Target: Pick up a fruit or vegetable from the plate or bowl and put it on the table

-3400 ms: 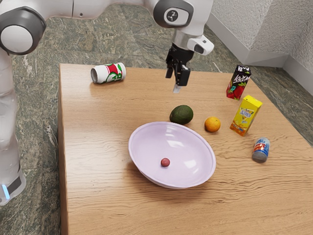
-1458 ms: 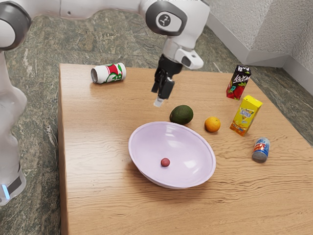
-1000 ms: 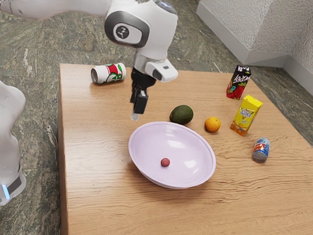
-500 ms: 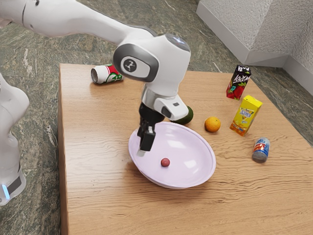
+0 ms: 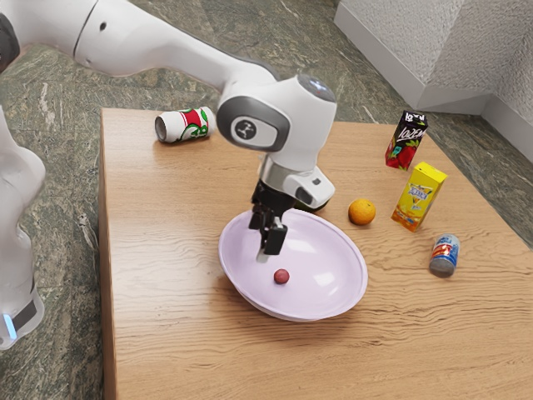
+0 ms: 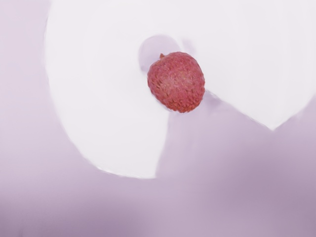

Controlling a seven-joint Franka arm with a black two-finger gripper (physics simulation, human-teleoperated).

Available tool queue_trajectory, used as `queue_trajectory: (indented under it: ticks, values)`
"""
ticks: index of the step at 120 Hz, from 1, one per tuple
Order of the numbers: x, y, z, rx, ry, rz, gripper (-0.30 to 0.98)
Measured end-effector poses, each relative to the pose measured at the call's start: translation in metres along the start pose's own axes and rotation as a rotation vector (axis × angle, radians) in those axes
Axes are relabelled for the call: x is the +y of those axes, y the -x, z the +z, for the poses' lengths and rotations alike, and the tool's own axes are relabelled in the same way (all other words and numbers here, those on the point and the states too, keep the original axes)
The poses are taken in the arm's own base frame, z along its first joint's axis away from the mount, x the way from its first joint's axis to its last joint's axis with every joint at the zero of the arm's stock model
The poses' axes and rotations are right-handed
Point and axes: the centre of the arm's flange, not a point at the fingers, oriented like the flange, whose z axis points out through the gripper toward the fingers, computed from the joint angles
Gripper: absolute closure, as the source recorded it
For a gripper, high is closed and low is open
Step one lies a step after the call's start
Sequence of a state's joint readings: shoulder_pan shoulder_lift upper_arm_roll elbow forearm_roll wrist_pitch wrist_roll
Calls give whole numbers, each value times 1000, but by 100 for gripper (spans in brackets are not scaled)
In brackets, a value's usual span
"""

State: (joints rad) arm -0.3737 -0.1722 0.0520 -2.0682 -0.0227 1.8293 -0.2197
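A small red lychee rests inside the lilac bowl, on its inner floor. My gripper hangs open over the bowl, above the lychee and a little toward the exterior view's left, not touching it. In the wrist view the lychee shows whole, with nothing around it but the pale bowl surface.
Behind the bowl is an avocado, mostly hidden by my hand. An orange, yellow carton, dark carton and small can stand to the exterior view's right. A white-red can lies at the far edge.
From beyond the bowl my gripper has swung toward the exterior view's left, then come down over the bowl and shifted slightly to the right. The lychee and bowl have stayed put.
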Motion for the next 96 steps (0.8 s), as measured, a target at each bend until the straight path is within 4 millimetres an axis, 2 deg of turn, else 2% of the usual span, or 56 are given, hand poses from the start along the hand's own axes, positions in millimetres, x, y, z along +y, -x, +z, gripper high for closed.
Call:
queue_trajectory:
  ticks: [17,38,56,96]
  values:
    - [4,-7,7,5,-3,0,0]
    - [1,-25,26,-3,-9,-18,0]
    - [3,-33,24,20,-4,-22,0]
    - [7,-44,40,6,-4,-27,0]
